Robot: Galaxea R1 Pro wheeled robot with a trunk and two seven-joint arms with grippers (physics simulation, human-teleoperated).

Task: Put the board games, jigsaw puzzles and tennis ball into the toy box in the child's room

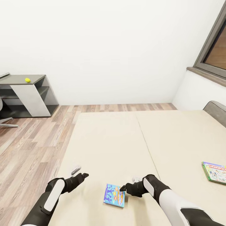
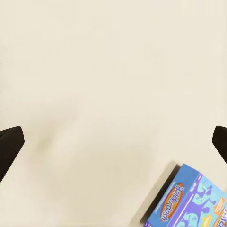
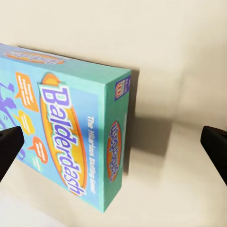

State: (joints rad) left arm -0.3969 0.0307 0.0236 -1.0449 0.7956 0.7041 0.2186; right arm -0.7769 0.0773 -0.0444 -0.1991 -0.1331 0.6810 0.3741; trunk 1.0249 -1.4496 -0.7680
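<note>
On smooth beige bed [image 1: 110,141], flat rectangular blue board game [image 1: 114,195] (glossy cardboard).

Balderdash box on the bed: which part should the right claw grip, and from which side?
Judging by its pose, grip the Balderdash box across its thin depth at the edge nearest the right claw. It lies flat on the bed, so come in low from the robot's right. In the right wrist view its narrow side wall sits between the open fingertips.
</note>
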